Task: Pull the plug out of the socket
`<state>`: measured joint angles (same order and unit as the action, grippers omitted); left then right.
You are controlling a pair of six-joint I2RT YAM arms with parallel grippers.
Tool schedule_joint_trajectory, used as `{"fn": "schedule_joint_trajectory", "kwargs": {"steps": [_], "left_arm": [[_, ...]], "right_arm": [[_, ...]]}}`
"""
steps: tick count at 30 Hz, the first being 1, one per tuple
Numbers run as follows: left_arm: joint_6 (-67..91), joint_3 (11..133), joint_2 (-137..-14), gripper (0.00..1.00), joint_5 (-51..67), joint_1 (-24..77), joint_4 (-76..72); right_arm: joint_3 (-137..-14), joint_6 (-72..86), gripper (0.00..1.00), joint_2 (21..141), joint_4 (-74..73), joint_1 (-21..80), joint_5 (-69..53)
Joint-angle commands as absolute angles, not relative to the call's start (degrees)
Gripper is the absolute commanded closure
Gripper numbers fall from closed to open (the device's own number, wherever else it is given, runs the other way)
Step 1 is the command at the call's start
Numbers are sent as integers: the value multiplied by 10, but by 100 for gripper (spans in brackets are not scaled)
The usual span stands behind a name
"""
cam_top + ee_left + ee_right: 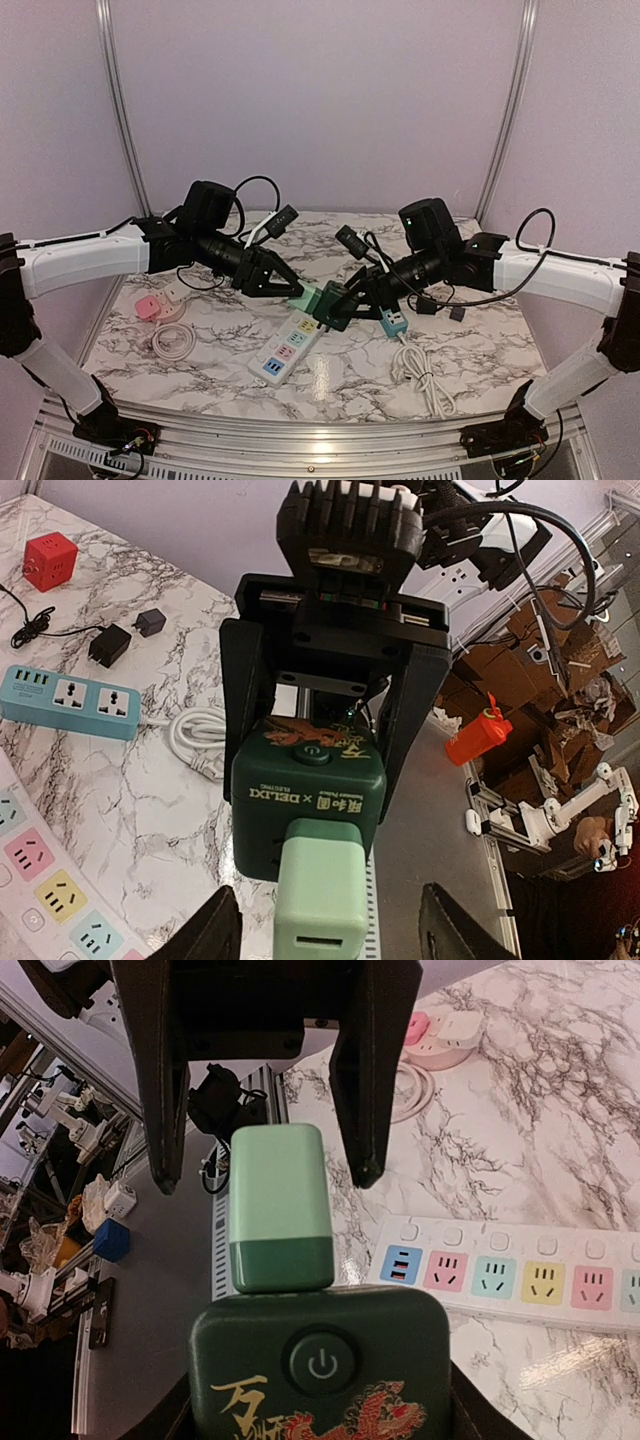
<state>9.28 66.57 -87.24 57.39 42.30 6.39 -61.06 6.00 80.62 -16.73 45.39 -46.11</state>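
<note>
Pinching dark green cube socket with dragon print point(310, 790) on both sides with right pincer point(338, 305), centre of top view, up off white marble bench point(480, 340). Seated in cube's face: light green rectangular plug point(320, 900). Straddling plug with left pincer point(265, 1182), spread, gaps both sides, no contact.

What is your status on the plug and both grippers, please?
Right gripper shut on green cube socket. Left gripper open, straddling pale green plug, not touching. Plug seated in socket. Nothing blocking.
</note>
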Motion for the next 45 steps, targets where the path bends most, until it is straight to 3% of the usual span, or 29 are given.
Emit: {"fn": "schedule_joint_trajectory", "kwargs": {"steps": [1, 10, 20, 25, 33, 45], "left_arm": [[78, 679, -881, 41, 580, 426, 82], [72, 679, -881, 48, 592, 433, 90], [78, 677, -885, 64, 619, 439, 85], [111, 662, -883, 74, 648, 443, 40], [108, 656, -872, 99, 637, 441, 54], [55, 686, -865, 100, 599, 416, 150]], "right_arm": [[-642, 62, 74, 806, -146, 452, -480], [-633, 80, 74, 809, -113, 452, -508], [-631, 81, 74, 819, -104, 452, -524], [-625, 79, 74, 825, -100, 452, -534], [-608, 77, 74, 826, -94, 441, -559], [-574, 78, 76, 814, -95, 440, -548]]}}
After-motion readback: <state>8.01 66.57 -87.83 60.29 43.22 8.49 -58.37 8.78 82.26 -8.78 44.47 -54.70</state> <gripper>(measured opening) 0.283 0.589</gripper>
